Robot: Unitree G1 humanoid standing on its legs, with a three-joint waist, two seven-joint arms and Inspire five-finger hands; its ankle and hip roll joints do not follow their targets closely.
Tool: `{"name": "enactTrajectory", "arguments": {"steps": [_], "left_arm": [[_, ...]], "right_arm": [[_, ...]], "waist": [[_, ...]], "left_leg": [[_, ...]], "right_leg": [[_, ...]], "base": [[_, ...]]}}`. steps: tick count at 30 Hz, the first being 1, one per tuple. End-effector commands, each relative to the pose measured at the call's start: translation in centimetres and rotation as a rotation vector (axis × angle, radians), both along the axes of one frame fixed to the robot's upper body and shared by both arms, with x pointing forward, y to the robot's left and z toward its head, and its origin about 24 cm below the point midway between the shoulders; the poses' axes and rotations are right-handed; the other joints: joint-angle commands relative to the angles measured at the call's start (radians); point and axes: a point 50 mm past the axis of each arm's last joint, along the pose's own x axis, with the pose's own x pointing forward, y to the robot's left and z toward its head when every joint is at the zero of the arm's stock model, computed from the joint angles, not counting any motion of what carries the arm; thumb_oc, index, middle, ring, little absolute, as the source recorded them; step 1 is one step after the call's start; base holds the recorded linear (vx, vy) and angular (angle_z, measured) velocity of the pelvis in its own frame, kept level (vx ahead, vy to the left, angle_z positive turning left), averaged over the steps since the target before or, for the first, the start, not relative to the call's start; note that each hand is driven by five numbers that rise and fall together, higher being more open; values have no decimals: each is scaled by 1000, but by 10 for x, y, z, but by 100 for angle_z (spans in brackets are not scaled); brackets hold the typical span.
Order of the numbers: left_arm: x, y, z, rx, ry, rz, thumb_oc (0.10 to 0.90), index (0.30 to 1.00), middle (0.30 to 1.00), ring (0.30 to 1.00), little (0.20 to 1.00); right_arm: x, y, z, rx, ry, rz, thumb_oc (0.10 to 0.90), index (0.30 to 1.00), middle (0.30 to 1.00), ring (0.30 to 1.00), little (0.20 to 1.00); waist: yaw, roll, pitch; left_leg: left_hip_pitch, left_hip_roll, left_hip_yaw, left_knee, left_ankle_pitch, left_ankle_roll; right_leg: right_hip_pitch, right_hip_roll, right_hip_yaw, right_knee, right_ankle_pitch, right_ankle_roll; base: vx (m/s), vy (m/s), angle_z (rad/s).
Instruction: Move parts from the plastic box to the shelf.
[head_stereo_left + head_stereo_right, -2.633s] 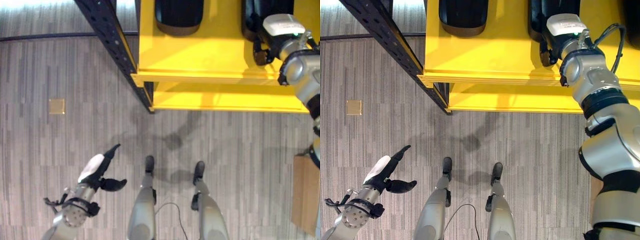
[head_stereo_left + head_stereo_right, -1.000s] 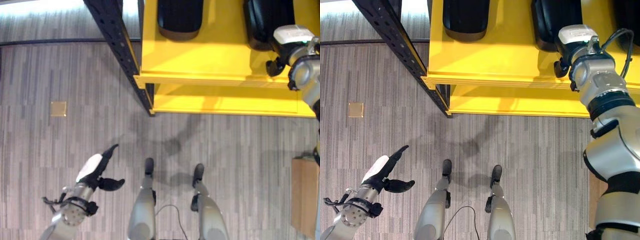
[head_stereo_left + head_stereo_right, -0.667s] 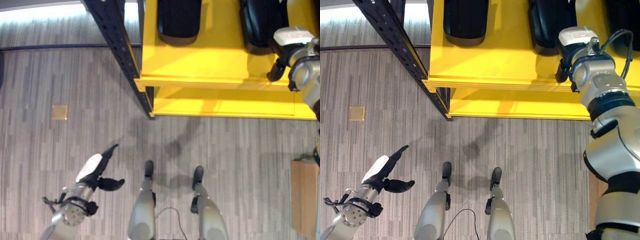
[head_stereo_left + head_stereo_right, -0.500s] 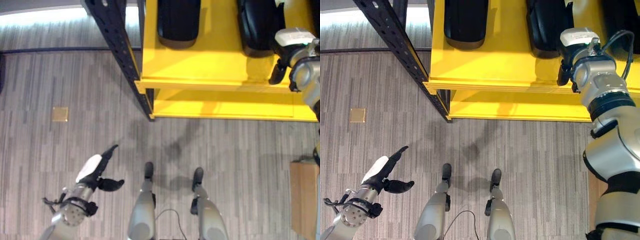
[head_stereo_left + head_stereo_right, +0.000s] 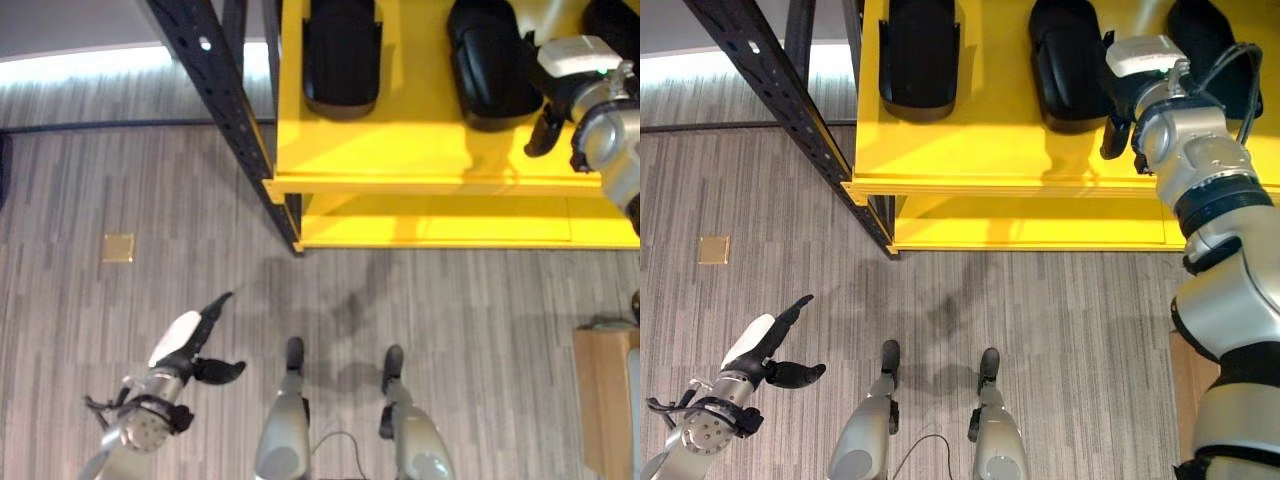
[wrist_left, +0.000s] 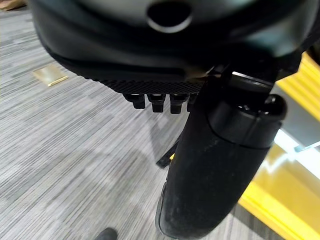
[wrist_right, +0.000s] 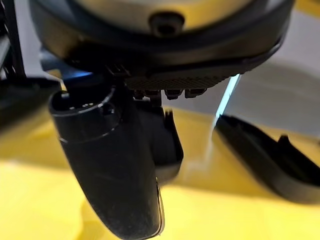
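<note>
Shelf: yellow shelf (image 5: 980, 140) on a dark upright post (image 5: 780, 100).
Parts: three black parts (image 5: 920, 55) lie side by side on the shelf top.
Right robot hand (image 5: 1118, 95): above the shelf, just beside the middle part (image 5: 1065, 60), fingers straight, empty.
Left robot hand (image 5: 765, 350): low over the floor (image 5: 1040, 300), relaxed open, empty.

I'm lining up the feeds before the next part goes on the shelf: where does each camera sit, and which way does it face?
Left eye view: on the head, looking down at the yellow shelf, three black parts on it, the floor; left hand low, right hand above the shelf.
Right eye view: beside it, same scene, slightly shifted.
Left wrist view: along the left hand's thumb over the floor towards the shelf.
Right wrist view: along the right thumb over the shelf surface and parts.
All four share the shelf.
</note>
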Motion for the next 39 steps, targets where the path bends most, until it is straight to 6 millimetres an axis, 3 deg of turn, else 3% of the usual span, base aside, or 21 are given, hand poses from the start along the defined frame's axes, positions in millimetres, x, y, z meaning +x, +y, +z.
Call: {"name": "enactTrajectory", "arguments": {"steps": [1,7,11,17,18,26,31,39], "left_arm": [[0,11,27,44,-104,-29,900,1000,1000,1000,1000],[-3,10,19,42,-77,-20,900,1000,1000,1000,1000],[-5,7,14,42,-61,-17,900,1000,1000,1000,1000],[-11,2,6,37,-53,3,900,1000,1000,1000,1000],[-11,3,6,43,-51,0,900,1000,1000,1000,1000],[-19,-5,-1,30,-37,-3,900,1000,1000,1000,1000],[-21,-8,-5,42,-35,-8,900,1000,1000,1000,1000],[-18,-16,-6,46,-47,-45,900,1000,1000,1000,1000]], "right_arm": [[-27,-19,68,0,-242,-58,900,1000,1000,1000,1000],[-30,-29,51,36,-224,-27,900,1000,1000,1000,1000],[-35,-36,27,65,-200,19,900,1000,1000,1000,1000],[-49,-36,-45,173,-117,148,900,1000,1000,1000,1000],[-51,-37,-48,178,-115,145,900,1000,1000,1000,1000],[-82,-32,-132,342,14,225,900,1000,1000,1000,1000],[-89,-23,-159,372,59,249,900,1000,1000,1000,1000],[-78,-9,-160,274,49,278,900,1000,1000,1000,1000]], "waist": [[-7,-50,-91],[-21,-53,-138],[-39,-49,-181],[-78,-42,-259],[-75,-45,-263],[-86,-37,-330],[-82,-27,-344],[-72,-15,-319]], "left_leg": [[35,5,-22,-12,-15,34],[74,12,-12,-34,-14,30],[103,23,5,-43,-17,27],[146,36,39,-48,-27,28],[149,37,37,-48,-36,27],[178,40,54,-48,-55,27],[195,41,55,-48,-62,32],[205,45,49,-48,-58,34]], "right_leg": [[-50,9,-19,184,-125,-6],[-6,15,-20,149,-117,-2],[26,20,-14,123,-111,2],[71,25,4,82,-93,9],[76,27,4,80,-98,10],[120,23,6,44,-93,20],[132,23,11,47,-101,19],[129,27,6,90,-126,11]], "base": [[34,0,-1],[38,2,0],[45,5,-11],[40,1,-17],[21,-6,-9],[20,-4,-12],[35,-19,-3],[22,-16,1]]}}
